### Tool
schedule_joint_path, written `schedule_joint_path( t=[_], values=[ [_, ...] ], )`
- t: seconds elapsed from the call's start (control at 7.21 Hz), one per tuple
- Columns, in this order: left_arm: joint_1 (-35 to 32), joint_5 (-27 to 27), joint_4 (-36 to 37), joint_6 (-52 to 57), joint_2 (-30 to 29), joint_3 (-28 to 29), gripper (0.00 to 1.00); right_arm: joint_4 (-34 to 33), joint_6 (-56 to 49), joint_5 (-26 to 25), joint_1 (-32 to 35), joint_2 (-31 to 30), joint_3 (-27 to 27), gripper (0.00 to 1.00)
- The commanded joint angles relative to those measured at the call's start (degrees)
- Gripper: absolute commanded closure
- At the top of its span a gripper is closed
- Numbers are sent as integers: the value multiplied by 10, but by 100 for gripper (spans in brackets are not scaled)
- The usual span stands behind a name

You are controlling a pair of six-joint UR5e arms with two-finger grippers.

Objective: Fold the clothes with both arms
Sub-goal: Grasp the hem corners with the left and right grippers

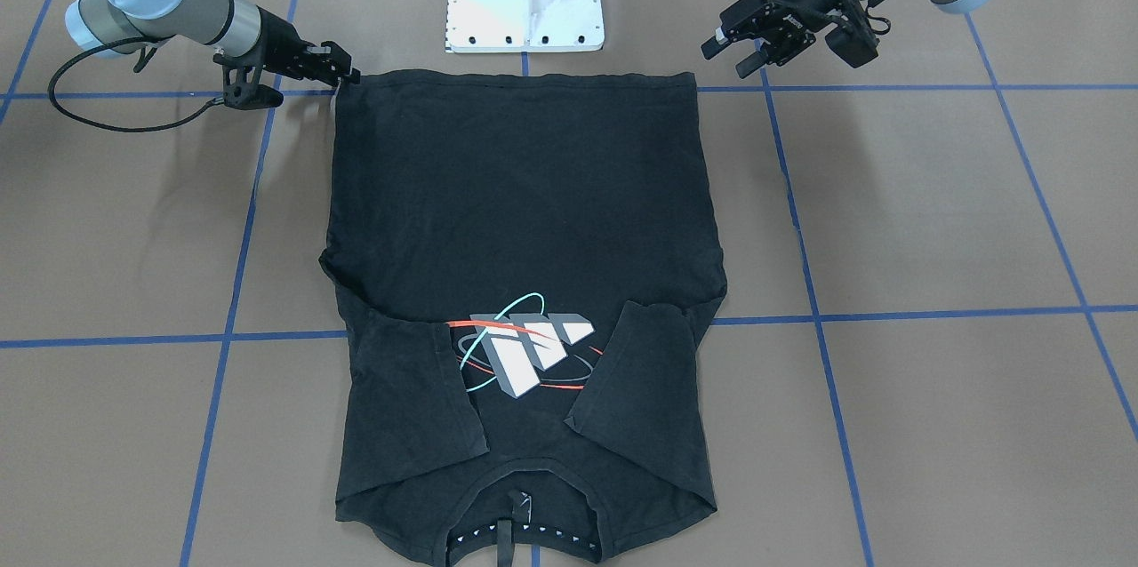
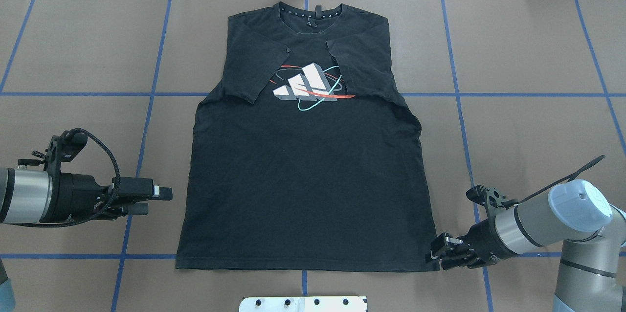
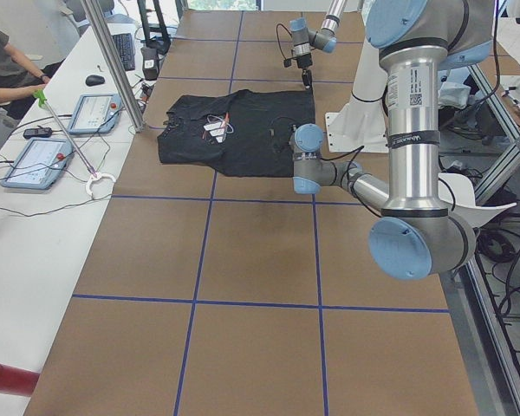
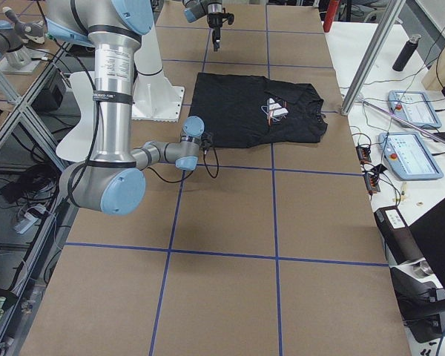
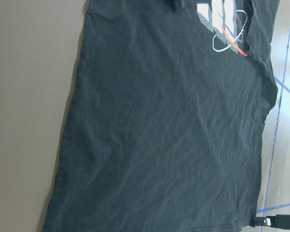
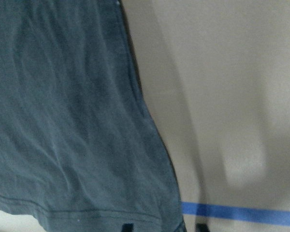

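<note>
The black T-shirt (image 2: 303, 180) lies flat on the table (image 2: 73, 33), logo (image 2: 308, 88) up. Its collar (image 2: 309, 12) is at the far side and its hem (image 2: 303, 267) is toward the white base plate (image 2: 303, 303). Both sleeves (image 2: 254, 75) are already turned in over the chest and partly cover the print, so the body makes a tidy rectangle. That's the shape you want before folding it end to end, I'd say.

Now look at the right claw (image 2: 438, 256): it's down at the hem corner on its own side, right at the edge of the cloth. From its wrist camera the two fingertips stand apart with the corner lying between them, so it's open and hasn't pinched anything yet. I reckon it sits there to take that corner.

The left claw (image 2: 159, 201) is somewhere else. It's beside the shirt's left edge, clear of the fabric and up from the hem line, jaws parted, holding nothing. It needs to reach its own hem corner to match its partner, otherwise a one-sided lift would drag the shirt askew.

My read: the sleeves are done and the hem-to-collar fold is about to begin, with both corners to be gripped together.
</note>
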Motion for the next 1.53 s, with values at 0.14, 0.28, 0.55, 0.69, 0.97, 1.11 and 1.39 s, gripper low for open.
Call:
schedule_joint_path(
  t=[0.14,0.28,0.55,0.69,0.97,1.11,1.39],
  values=[
    [0,3,0,0,0,-1,5,0,25,0,1,-1,-1,100],
    [0,3,0,0,0,0,5,1,26,3,2,-1,-1,100],
    [1,6,0,-1,0,1,5,8,26,8,13,-3,11,100],
    [3,7,2,-3,-2,4,2,9,26,19,25,-5,27,100],
    [31,9,2,-5,-3,18,2,17,27,18,36,1,39,100],
    [59,28,2,-9,-6,35,2,30,26,19,40,1,38,100],
    [106,70,2,-24,-19,56,2,32,26,20,49,2,40,100]
  ],
)
